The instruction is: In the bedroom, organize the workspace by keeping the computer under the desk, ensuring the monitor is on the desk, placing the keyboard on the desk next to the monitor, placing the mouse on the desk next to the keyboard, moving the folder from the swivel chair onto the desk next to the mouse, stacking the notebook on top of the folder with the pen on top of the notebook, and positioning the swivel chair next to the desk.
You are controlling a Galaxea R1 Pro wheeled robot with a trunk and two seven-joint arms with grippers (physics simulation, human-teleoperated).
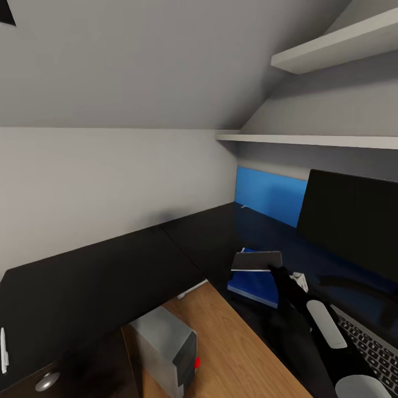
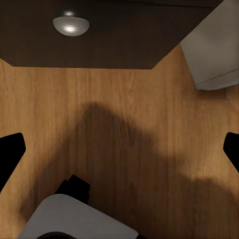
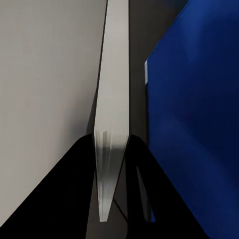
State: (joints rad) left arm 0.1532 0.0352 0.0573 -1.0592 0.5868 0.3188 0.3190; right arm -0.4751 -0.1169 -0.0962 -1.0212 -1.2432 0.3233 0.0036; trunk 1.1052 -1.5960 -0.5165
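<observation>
Notebook [image 1: 257, 260] is clamped edge-on in the right pincer [image 1: 272, 267], hanging just above the blue folder [image 1: 255, 286] on the black worktop [image 1: 99, 276]; monitor [image 1: 349, 221] sits behind, keyboard [image 1: 373, 348] near the arm; computer [image 1: 166, 345] sits on the floor under the worktop; left pincer [image 2: 119, 149] is spread open over the oak floor [image 2: 124, 124]; pen [image 1: 4, 349] lies at the worktop's far left edge.

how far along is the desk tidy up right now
Done: monitor, keyboard and blue folder are on the desk; computer sits below it. In hand: the right hand holds the notebook over the folder. Left: release it, then add the pen.
</observation>
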